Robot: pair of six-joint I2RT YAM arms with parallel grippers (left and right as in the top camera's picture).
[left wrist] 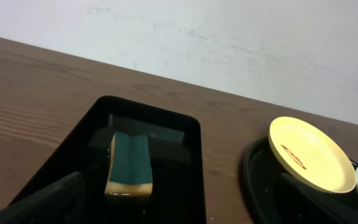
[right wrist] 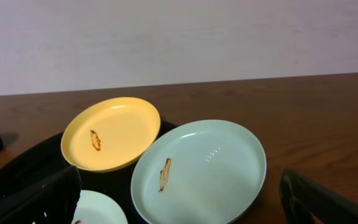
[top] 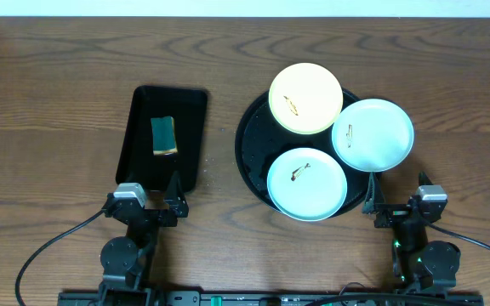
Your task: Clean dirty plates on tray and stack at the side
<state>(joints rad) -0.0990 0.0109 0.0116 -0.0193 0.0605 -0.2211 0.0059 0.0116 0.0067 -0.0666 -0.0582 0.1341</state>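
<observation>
Black and glossy, the round tray (top: 251,150) sits right of centre on the wooden bench (top: 58,68) and carries all three plates. The pale yellow plate (top: 305,98) lies at the tray's far side and reaches past the far rim. One pale mint plate (top: 373,134) lies to the right, hanging well over the right rim. The other mint plate (top: 306,184) lies at the near side. The three plates sit close together in a cluster; the edges of the yellow and right-hand mint plates meet. Each plate bears a small brown smear near its centre. In the right wrist view the yellow and right-hand mint plates appear tilted, with the mint plate's rim in front of the yellow one's.

To the left of the round tray, and apart from it, lies a smaller rectangular black tray (top: 139,119). It holds a sponge (top: 164,136) with its green face up and a yellow layer beneath.

The left gripper (top: 151,194) sits at the near end of the rectangular tray, its fingers spread wide and holding nothing. The right gripper (top: 396,201) sits near the tray's near-right edge, beside the right-hand mint plate, also spread wide and empty.
</observation>
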